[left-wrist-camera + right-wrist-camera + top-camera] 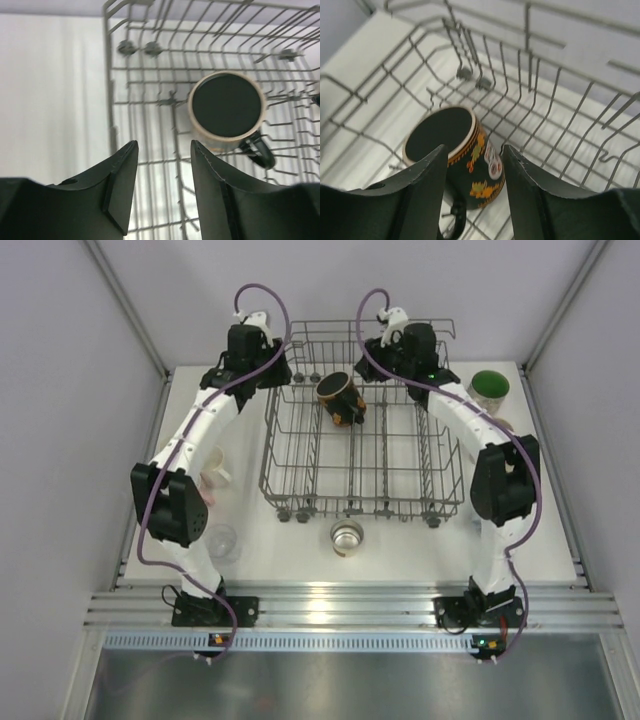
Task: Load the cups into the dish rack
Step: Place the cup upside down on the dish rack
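Step in hand: one black mug [341, 398] lies tipped on its side in the far part of the rack [290, 445], its dark mouth toward the left and far. By my judgement it has just been put there, and both arms are between cups.
Left gripper [160, 170]: jaws partly apart with nothing between them; it hangs over the rack's far-left corner, the mug just beyond its fingertips and not touched.
Right gripper [472, 175]: jaws partly apart and empty too; it hovers just above the mug, whose painted side shows in the gap, apart from both fingers.
Arm pose: both arms reach far from their bases at the near edge, elbows bowed outward, wrists bent down at the rack's far edge, left and right of the mug.
Cups still out: a steel cup [346, 537] on the table just near of the rack; a clear cup [221, 542] and a cream mug [213, 472] left of it, by the left arm; a green cup [489, 386] at the far right.
Next move: both grippers close while still over the rack.
Risk: the tipped mug may roll on the tines.
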Robot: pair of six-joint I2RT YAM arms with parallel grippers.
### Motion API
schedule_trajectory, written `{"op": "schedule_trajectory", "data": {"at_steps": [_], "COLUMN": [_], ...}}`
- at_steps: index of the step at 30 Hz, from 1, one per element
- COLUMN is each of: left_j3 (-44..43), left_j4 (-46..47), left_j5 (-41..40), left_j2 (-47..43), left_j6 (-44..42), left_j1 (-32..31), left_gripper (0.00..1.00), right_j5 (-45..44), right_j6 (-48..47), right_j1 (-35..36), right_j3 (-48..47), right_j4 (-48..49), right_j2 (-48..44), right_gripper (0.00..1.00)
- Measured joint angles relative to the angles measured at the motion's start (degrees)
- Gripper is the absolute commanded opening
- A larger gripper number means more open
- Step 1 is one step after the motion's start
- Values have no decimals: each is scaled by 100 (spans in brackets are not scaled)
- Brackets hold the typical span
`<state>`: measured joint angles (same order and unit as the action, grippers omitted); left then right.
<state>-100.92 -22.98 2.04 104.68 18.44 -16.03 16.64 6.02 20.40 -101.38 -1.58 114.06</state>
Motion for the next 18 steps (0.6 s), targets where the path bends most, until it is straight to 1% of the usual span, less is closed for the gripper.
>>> {"op": "schedule_trajectory", "data": {"at_steps": [2,5,8,11,13,14,15,16,17,18], "left_j3": [92,122,151,195,197,197,197,192,190,168], "left_j4": [-306,-601,-850,-1008,-1082,-1086,-1088,-1091,-1093,-1117], "left_j5": [-291,-529,-643,-603,-529,-476,-417,-444,-407,-372], "left_j2": [-153,-214,-219,-216,-199,-181,-151,-116,-87,-39], "left_j6": [-120,-240,-343,-376,-365,-354,-334,-352,-310,-280], "left_j1": [22,31,28,31,33,44,57,74,105,168], "left_gripper": [56,59,59,55,46,40,33,22,16,10], "right_j5": [76,140,146,101,59,20,-39,-101,-177,-264], "right_j6": [-400,-872,-1257,-1532,-1670,-1729,-1784,-1845,-1888,-1919], "right_j1": [101,315,551,706,758,767,765,761,761,758], "right_j3": [2,2,2,4,17,50,68,109,168,225], "right_j4": [-568,-1189,-1537,-1692,-1716,-1707,-1716,-1707,-1698,-1692], "right_j2": [0,0,0,0,0,0,0,0,0,0], "right_gripper": [53,53,54,53,50,47,45,42,38,35]}}
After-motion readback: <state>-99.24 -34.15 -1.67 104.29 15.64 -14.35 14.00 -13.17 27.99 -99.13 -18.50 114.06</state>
